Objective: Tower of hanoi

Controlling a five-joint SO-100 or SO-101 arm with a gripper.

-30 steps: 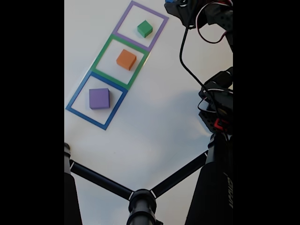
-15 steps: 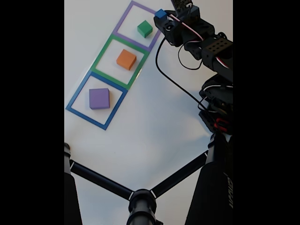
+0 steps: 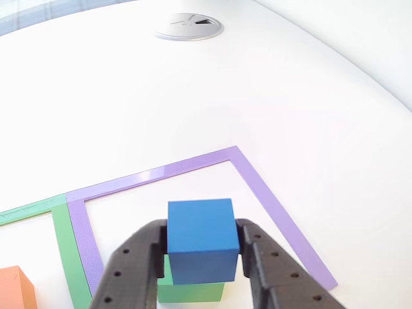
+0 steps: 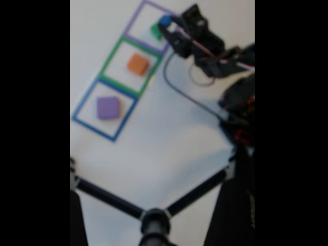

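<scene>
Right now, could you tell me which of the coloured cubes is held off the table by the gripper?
The blue cube, clamped in the gripper above the green cube; the orange cube and purple cube rest in their squares.

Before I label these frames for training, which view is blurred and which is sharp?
The fixed view is soft all over: the orange block and purple block have smeared edges. The other view is crisp on the blue cube held in the gripper.

A white, round-edged surface point(image 3: 302, 84) lies under bright, even light. A grey cable grommet point(image 3: 188, 26) is set into it near the far edge. The fixed view is blurred, with black tripod legs point(image 4: 110, 200) crossing its bottom.
</scene>
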